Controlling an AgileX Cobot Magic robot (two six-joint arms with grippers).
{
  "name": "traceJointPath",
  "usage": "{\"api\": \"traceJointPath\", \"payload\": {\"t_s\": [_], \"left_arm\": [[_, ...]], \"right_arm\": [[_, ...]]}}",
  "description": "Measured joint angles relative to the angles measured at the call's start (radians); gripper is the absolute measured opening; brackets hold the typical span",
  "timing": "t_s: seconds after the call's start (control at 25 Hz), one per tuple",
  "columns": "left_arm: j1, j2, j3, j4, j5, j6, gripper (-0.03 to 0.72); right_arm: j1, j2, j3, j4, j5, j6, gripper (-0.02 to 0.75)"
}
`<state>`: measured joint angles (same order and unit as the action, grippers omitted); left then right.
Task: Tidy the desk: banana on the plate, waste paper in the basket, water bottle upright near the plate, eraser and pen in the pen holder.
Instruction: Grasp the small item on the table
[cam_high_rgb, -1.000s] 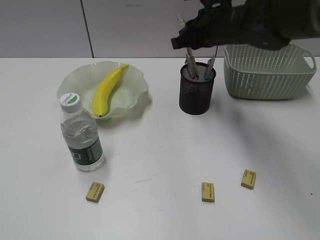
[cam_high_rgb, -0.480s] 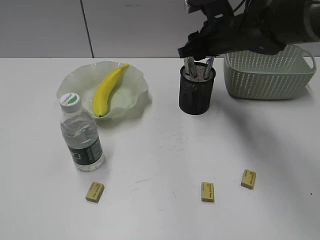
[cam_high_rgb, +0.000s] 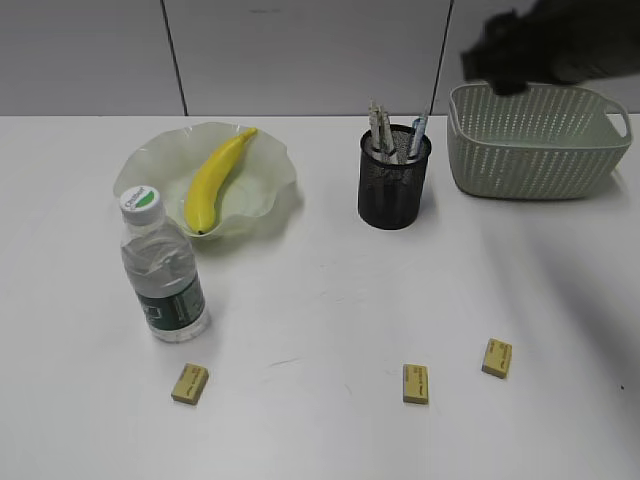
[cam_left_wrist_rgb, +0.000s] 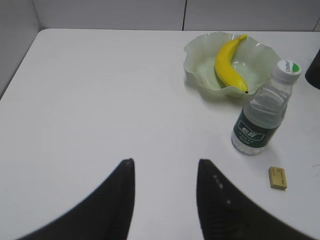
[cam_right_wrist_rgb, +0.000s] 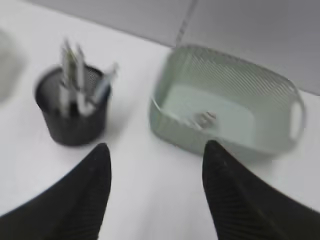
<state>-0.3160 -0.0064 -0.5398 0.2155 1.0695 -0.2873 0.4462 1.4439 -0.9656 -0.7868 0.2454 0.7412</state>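
Observation:
The banana (cam_high_rgb: 218, 178) lies in the plate (cam_high_rgb: 140, 160). The water bottle (cam_high_rgb: 163, 270) stands upright in front of the plate. The pen holder (cam_high_rgb: 392, 185) holds several pens (cam_high_rgb: 382, 132). Three yellow erasers lie on the desk: left (cam_high_rgb: 190, 383), middle (cam_high_rgb: 416, 384), right (cam_high_rgb: 497, 358). The basket (cam_high_rgb: 535, 145) stands at the back right; the waste paper (cam_right_wrist_rgb: 204, 119) shows inside it in the right wrist view. My right gripper (cam_right_wrist_rgb: 156, 150) is open and empty, high above the basket. My left gripper (cam_left_wrist_rgb: 165, 162) is open and empty over bare desk.
The right arm (cam_high_rgb: 545, 45) is a dark blur at the top right, above the basket. In the left wrist view the plate (cam_left_wrist_rgb: 197, 57), banana (cam_left_wrist_rgb: 229, 62), bottle (cam_left_wrist_rgb: 262, 117) and one eraser (cam_left_wrist_rgb: 278, 178) lie to the right. A grey wall stands behind the desk.
My right arm has pulled up and to the right, away from above the pen holder toward the basket. The pens stay in the holder. Nothing else moved.

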Motion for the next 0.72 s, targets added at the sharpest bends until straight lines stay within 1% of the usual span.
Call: {"api": "traceJointPath", "payload": {"t_s": [0.12,0.2,0.28,0.44,0.52,0.6,0.72], "left_arm": [[0.000,0.000,0.000,0.000,0.000,0.000,0.309],[0.000,0.000,0.000,0.000,0.000,0.000,0.309],[0.000,0.000,0.000,0.000,0.000,0.000,0.309],[0.000,0.000,0.000,0.000,0.000,0.000,0.309],[0.000,0.000,0.000,0.000,0.000,0.000,0.309],[0.000,0.000,0.000,-0.001,0.000,0.000,0.309],[0.000,0.001,0.000,-0.001,0.000,0.000,0.309]], "right_arm": [[0.002,-0.159,0.128,0.054,0.246,-0.179,0.465],[0.002,-0.252,0.176,0.125,0.402,-0.270,0.465],[0.002,-0.359,0.209,0.240,0.533,-0.353,0.465],[0.002,-0.637,0.249,0.494,0.696,-0.497,0.465],[0.002,-0.804,0.268,0.580,0.767,-0.531,0.465],[0.002,-0.943,0.287,0.634,0.813,-0.546,0.465],[0.002,-1.147,0.323,0.655,0.846,-0.561,0.465]]}}
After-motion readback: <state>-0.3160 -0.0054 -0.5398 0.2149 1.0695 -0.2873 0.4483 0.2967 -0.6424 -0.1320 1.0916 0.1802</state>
